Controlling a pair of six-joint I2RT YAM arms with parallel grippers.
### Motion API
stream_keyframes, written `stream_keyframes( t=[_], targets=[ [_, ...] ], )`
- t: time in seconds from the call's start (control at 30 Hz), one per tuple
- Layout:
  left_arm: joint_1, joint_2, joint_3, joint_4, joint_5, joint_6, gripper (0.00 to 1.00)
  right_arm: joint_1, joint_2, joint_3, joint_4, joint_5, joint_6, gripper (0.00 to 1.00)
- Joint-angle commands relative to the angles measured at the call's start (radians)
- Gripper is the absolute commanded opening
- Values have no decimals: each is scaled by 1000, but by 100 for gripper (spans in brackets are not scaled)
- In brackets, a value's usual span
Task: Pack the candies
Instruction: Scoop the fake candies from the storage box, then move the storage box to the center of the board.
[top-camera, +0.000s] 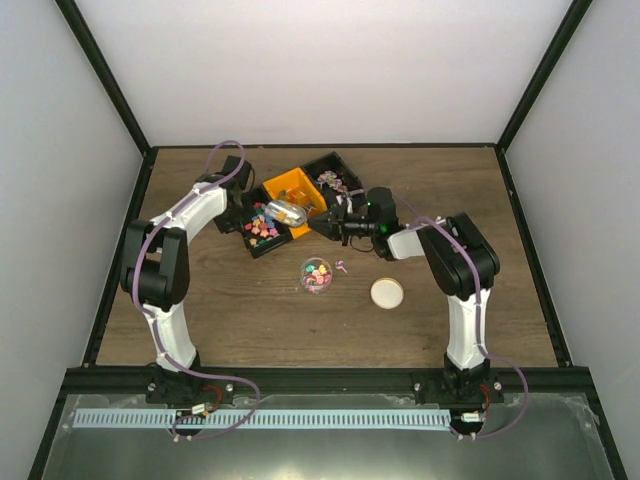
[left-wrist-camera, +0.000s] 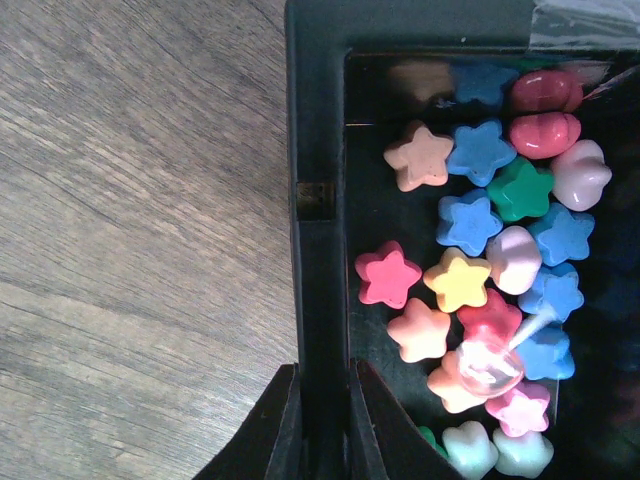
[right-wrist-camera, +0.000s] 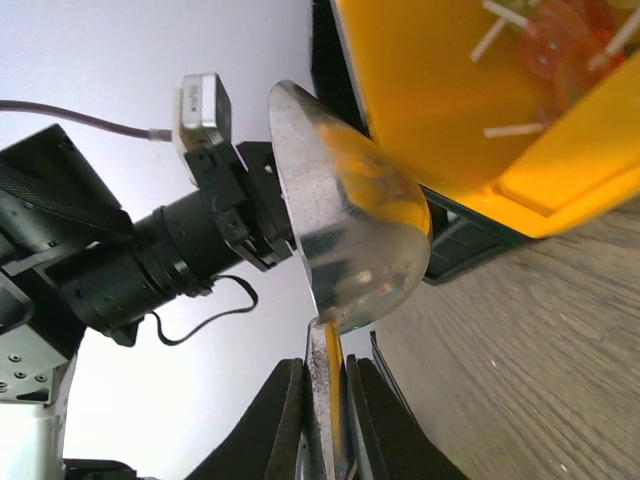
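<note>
My left gripper (left-wrist-camera: 322, 420) clamps the wall of the black plastic bin (left-wrist-camera: 320, 250); my right gripper (right-wrist-camera: 322, 420) pinches the shiny metal scoop (right-wrist-camera: 350, 230). Few colourful star-shaped candies (left-wrist-camera: 457, 280) sit in the clear round jar (top-camera: 303, 272) mid-table; most lie in the bin.

A brown wood-grain tabletop (top-camera: 250, 320), edged by black metal frame rails (top-camera: 118, 260), sits inside plain white panel walls (top-camera: 320, 70) (soft, even light, no hard shadows). The back wall stands well beyond the right gripper (top-camera: 320, 224); a side wall rises outward of the left gripper (top-camera: 247, 213).
</note>
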Motion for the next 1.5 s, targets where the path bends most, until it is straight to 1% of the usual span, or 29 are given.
stream_keyframes(
  t=[0.0, 0.3, 0.53, 0.6, 0.73, 0.9, 1.03, 1.1, 1.23, 1.3, 1.47],
  targets=[
    [-6, 112, -63, -46, 92, 2, 4, -2, -50, -22, -15, -41, -44, 1],
    [-4, 110, -72, -34, 100, 2, 4, -8, -207, -117, -79, -35, -83, 1],
    [-2, 112, -77, -22, 112, 4, 4, -37, -382, -288, -72, -38, -87, 1],
    [-2, 112, -78, -20, 115, 4, 4, -52, -445, -339, -103, -37, -108, 1],
    [0, 115, -81, -15, 120, 4, 4, -85, -592, -396, -274, -40, -208, 1],
    [0, 116, -89, -6, 131, 4, 4, -121, -764, -425, -609, -25, -381, 1],
    [0, 116, -91, -2, 130, 6, 4, -149, -911, -512, -675, -36, -391, 1],
    [0, 117, -92, 0, 129, 7, 4, -156, -972, -533, -747, -22, -416, 1],
    [1, 118, -96, 6, 134, 8, 4, -155, -1045, -530, -915, 24, -503, 1],
    [0, 123, -98, 10, 138, 6, 4, -155, -1064, -526, -964, 46, -538, 1],
    [0, 129, -97, 15, 148, 5, 4, -152, -1043, -483, -1066, 83, -616, 1]
  ],
)
